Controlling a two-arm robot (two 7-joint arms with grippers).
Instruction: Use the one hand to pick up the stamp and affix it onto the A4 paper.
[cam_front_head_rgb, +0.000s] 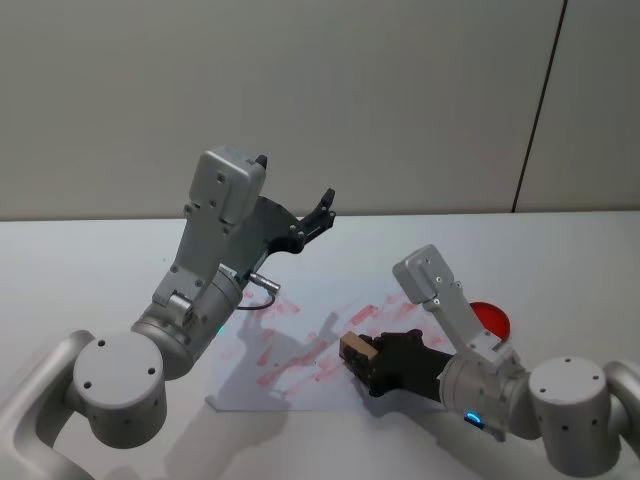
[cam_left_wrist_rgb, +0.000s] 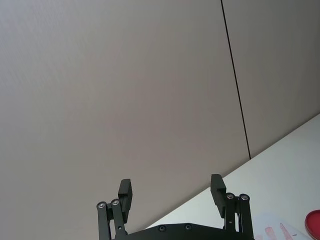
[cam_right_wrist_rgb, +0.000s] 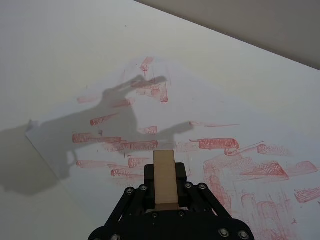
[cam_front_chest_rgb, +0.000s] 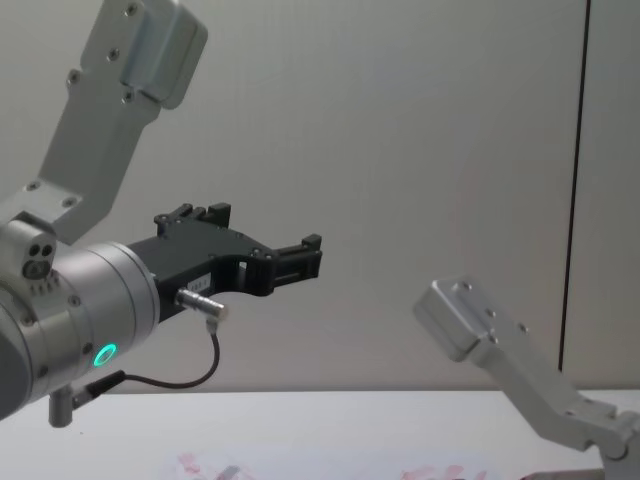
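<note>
The right gripper (cam_right_wrist_rgb: 165, 181) is holding the stamp (cam_right_wrist_rgb: 165, 175) over the paper (cam_right_wrist_rgb: 175, 117); I cannot tell if the stamp is touching the sheet. Its jaws are squeezing the little wood block on its two long sides, and the front end is sticking out past them. The stamp is looking hard, light and a bit smooth, so it is likely needing a firm, even squeeze near the middle, or it may be tipping or sliding when pressed down; the paper is thin and lying loose on the table (cam_front_head_rgb: 560, 260), so a sideways push may be dragging it. The left gripper (cam_left_wrist_rgb: 171, 192) is hanging high up, jaws wide apart, idle; a red disc (cam_front_head_rgb: 492, 318) is sitting near the paper.
</note>
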